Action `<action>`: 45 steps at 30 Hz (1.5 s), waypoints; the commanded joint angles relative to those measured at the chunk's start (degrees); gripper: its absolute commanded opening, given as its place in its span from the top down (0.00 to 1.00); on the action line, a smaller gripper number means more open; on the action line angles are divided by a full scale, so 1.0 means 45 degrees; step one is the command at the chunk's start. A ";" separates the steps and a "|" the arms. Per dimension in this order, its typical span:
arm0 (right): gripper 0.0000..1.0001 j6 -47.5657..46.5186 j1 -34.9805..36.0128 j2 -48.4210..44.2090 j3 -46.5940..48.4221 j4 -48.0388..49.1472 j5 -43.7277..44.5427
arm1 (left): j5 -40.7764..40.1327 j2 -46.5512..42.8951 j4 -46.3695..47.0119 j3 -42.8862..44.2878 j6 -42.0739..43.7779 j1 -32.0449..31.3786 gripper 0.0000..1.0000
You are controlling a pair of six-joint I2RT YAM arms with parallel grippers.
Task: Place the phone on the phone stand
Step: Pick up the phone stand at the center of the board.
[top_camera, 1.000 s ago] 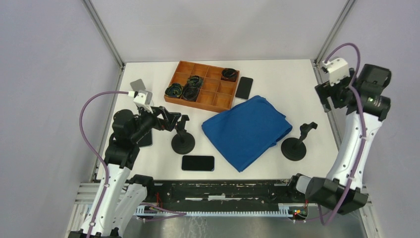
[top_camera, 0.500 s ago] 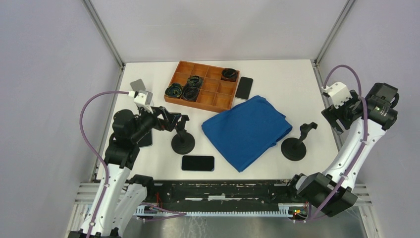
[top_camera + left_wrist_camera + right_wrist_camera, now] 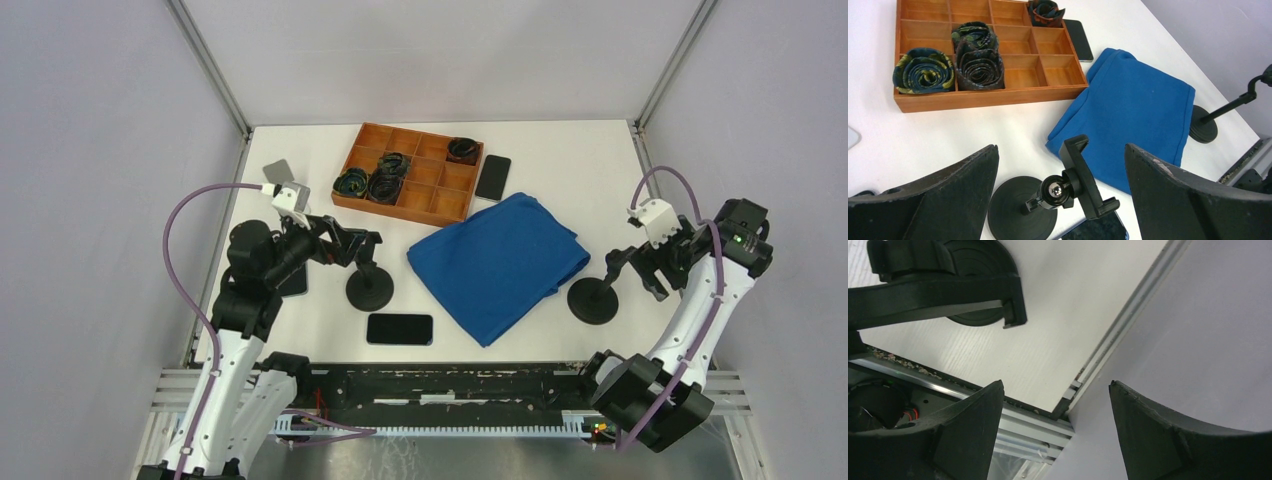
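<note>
Near front edge of table [image 3: 580,160], phone [image 3: 399,328] lies flat, just ahead of left phone stand [image 3: 369,288], beside blue cloth [image 3: 497,262]. My left claw [image 3: 362,247] spread wide around that stand's cradle, gripping nothing. My right claw [image 3: 640,272] open, empty, beside right phone stand [image 3: 596,298].

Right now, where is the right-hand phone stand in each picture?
Top: right stand sits lower right, beside the cloth.
Left wrist: right stand at the far right, beyond the cloth.
Right wrist: right stand top left, close up.
Shared landmark: the rail along the near edge runs by it.
</note>
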 commanded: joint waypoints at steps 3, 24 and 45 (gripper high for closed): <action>0.11 -0.0788 -0.0012 -0.0472 -0.2084 -0.0160 -0.1147 | 0.0774 -0.0277 0.0527 0.0024 0.0695 -0.0062 0.00; 0.05 0.0547 -0.0013 -0.1554 -0.4593 0.2919 -0.6128 | 0.0727 -0.0393 0.0527 0.0002 0.0686 -0.0062 0.00; 0.26 0.3605 -0.0004 -0.2369 -0.6481 0.8263 -0.6374 | 0.0734 -0.0318 0.0527 0.0007 0.0686 -0.0062 0.00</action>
